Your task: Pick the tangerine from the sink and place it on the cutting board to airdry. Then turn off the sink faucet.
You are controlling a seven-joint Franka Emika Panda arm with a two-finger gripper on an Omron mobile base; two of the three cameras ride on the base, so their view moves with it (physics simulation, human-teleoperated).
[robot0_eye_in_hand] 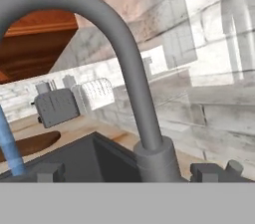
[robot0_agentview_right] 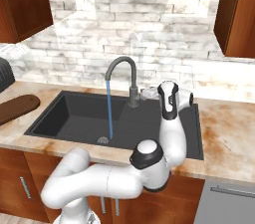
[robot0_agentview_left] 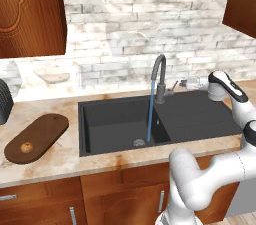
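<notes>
While water is running in a thin blue stream (robot0_agentview_left: 149, 114) from the sink faucet (robot0_agentview_left: 159, 76) down toward the round drain (robot0_agentview_left: 139, 142), the left base view is showing the tangerine (robot0_agentview_left: 26, 146) sitting on the near end of the cutting board (robot0_agentview_left: 37, 137), which is lying flat on the counter (robot0_agentview_left: 60, 156) to the left of the sink (robot0_agentview_left: 120, 124), well apart from the basin. The arm is reaching across the draining side, with the gripper (robot0_agentview_left: 186, 83) hanging just beside the faucet's small side lever (robot0_agentview_left: 173, 87); whether its fingers are spread or closed I cannot tell from here. Over in the right base view, the faucet (robot0_agentview_right: 130, 81) is arching leftward over the sink (robot0_agentview_right: 74, 116), the stream (robot0_agentview_right: 109, 111) is falling to the drain (robot0_agentview_right: 102, 140), and the gripper (robot0_agentview_right: 148, 92) is sitting close to the right of the spout's base, partly hidden by the wrist; one end of the cutting board (robot0_agentview_right: 17, 107) is showing at the left edge. Through the hand view, the faucet (robot0_eye_in_hand: 132, 76) is looming large and close, rising from its collar between the two dark fingertips (robot0_eye_in_hand: 47, 172), which are standing wide apart and grasping nothing, while the stream (robot0_eye_in_hand: 10, 146) is dropping at the left, the cutting board (robot0_eye_in_hand: 27, 146) is lying beyond the sink rim (robot0_eye_in_hand: 89, 156), and a grey toaster (robot0_eye_in_hand: 56, 106) is standing on the counter behind it.
</notes>
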